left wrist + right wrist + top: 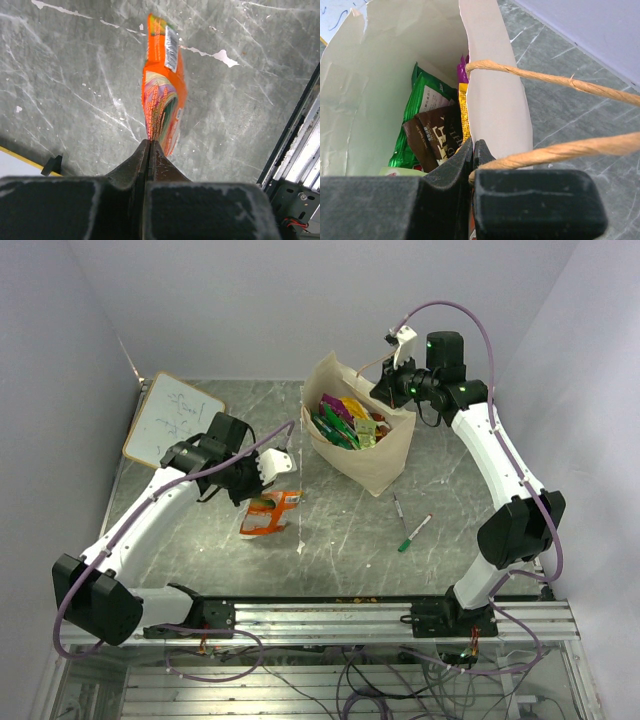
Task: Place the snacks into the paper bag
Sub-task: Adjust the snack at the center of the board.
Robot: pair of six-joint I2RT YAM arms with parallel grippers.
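One orange bag (162, 100) is pinched at its edge between the pressed-together fingers of the left gripper (150, 146), out over the table (75, 75) and left of the one paper bag (378, 468). That bag's rim is clamped by the right gripper (473, 146), jaws closed on the paper just beside a twisted handle (555, 80). Inside, one green bag (422, 105), one brown bag (437, 135) and one purple pouch (462, 70) are counted from the right wrist. More packets are seen from above, their number unclear. Two marker pens (414, 532) lie near the bag's base, and one whiteboard (170, 418) sits far left.
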